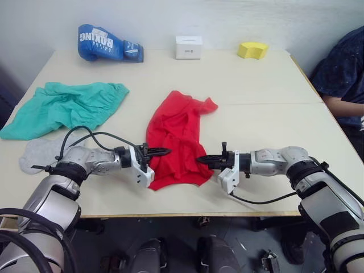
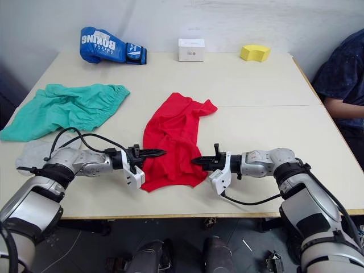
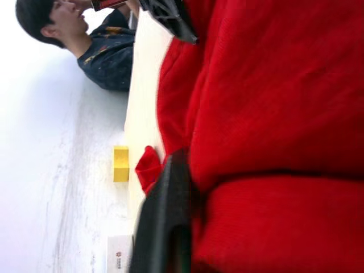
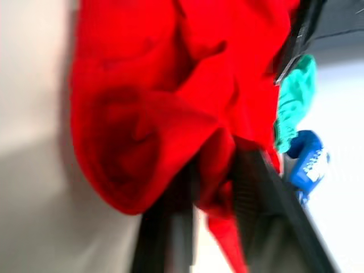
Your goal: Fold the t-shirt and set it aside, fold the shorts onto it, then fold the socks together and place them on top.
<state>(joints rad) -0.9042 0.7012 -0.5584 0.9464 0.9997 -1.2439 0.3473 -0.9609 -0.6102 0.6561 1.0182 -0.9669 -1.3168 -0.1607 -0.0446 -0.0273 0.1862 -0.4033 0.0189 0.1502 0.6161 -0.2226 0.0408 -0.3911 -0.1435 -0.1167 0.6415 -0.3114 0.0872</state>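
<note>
Currently, in the head views, step one is in hand: the t-shirt (image 1: 176, 139) lies bunched on the bench (image 1: 267, 114) between the left tool (image 1: 162, 151) and right tool (image 1: 203, 161), both at its edges. Wrist views: the right tool's fingers (image 4: 259, 187) pinch red cloth; the left's do too. Next: spread flat.

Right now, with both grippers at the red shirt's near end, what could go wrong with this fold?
The bright red cloth t-shirt lies crumpled in a narrow strip, so folding from here may lock in the bunching. The left gripper and right gripper sit at opposite edges; uneven grips could skew the fold. The teal-green cloth shorts and light grey socks lie close beside the left arm and might get dragged.
</note>
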